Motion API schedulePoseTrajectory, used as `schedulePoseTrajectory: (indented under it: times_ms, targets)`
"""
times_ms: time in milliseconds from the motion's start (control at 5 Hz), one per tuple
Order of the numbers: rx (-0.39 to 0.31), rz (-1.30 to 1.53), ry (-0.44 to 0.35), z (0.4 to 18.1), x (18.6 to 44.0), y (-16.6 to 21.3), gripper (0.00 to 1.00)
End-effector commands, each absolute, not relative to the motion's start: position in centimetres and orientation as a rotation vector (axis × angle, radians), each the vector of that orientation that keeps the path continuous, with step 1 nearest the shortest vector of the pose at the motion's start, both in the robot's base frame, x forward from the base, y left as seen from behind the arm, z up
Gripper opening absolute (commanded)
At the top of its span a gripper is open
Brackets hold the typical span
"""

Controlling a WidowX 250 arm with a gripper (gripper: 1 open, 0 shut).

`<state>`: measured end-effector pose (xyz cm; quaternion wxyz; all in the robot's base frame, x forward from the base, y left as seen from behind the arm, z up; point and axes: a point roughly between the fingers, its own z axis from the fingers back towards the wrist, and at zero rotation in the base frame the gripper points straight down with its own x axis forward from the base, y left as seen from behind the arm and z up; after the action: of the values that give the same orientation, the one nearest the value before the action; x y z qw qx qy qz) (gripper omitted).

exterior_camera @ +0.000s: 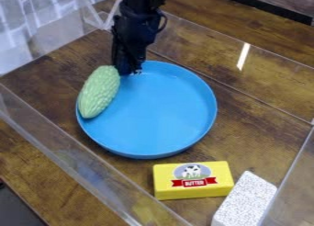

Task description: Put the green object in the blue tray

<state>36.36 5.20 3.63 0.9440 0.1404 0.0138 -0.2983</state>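
The green object [98,92], a pale green bumpy oval, lies tilted over the left rim of the blue tray [166,119], partly on the rim and partly inside the tray. My gripper [127,72] points steeply down from above at the object's upper right end, just by the tray's far left rim. Its dark fingers are closed together and seem to pinch the tray's rim beside that end of the object. The contact itself is hidden behind the fingers.
A yellow butter box [193,179] lies in front of the tray. Beside it, at the bottom right, stands a white speckled block [254,204]. Clear plastic walls [50,142] ring the wooden table.
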Motion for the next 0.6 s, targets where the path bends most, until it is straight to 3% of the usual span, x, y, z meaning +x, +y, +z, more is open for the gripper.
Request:
schedulePoseTrajectory:
  times_ms: [0, 400]
  targets:
    - [0.324, -0.598, -0.036, 6.08, 37.88, 5.5, 0.0]
    - [0.369, -0.61, -0.049, 7.0, 38.46, 5.52, 0.0]
